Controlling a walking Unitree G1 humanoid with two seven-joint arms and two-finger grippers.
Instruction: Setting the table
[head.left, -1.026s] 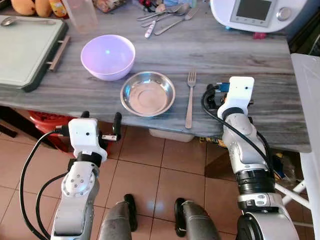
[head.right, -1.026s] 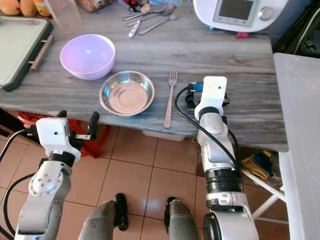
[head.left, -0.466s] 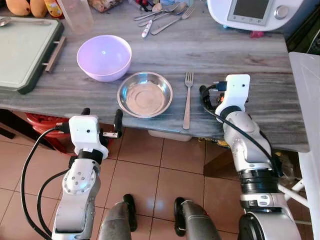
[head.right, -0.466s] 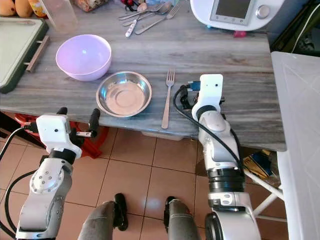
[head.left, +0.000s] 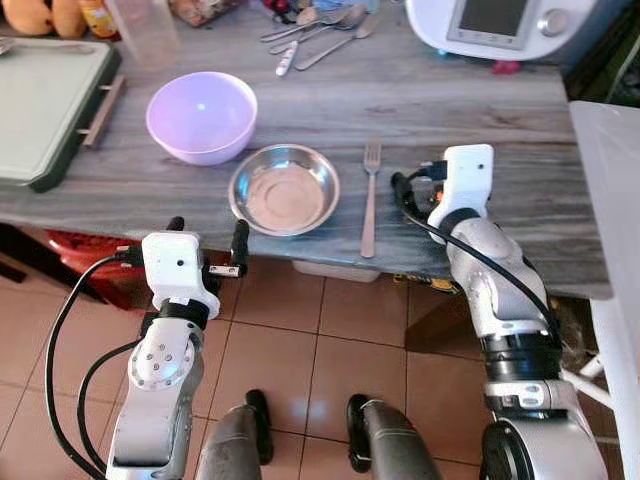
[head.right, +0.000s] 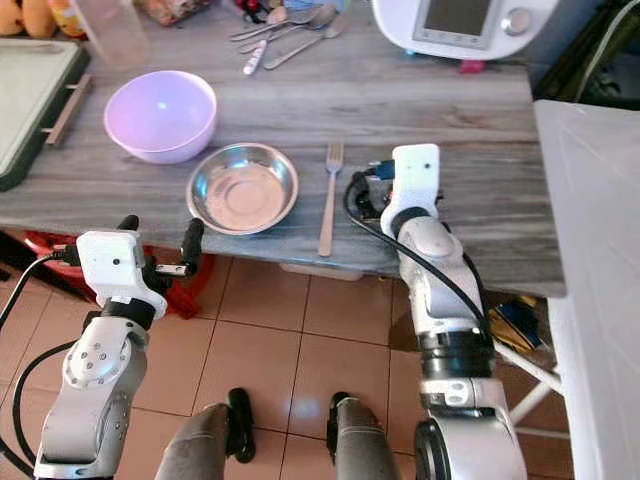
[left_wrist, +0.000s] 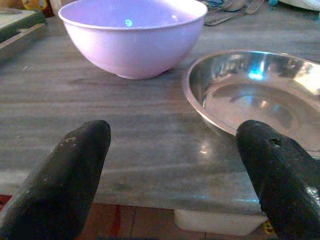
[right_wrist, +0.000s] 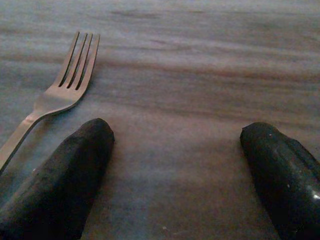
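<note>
A steel dish sits near the front edge of the grey wooden table. A lilac bowl stands behind it to the left. A fork lies just right of the dish, tines pointing away from me. My right gripper rests low over the table right of the fork, open and holding nothing; its white wrist covers the fingers from above. My left gripper hangs open just in front of the table edge, facing the lilac bowl and the steel dish.
Spare cutlery lies at the back beside a white kitchen appliance. A green board and a clear cup are at the back left. A white surface borders the right. Tiled floor lies below.
The view has shifted slightly, with the table objects sliding a little left. My left gripper sits a bit higher, nearer the table edge. Both grippers stay open.
</note>
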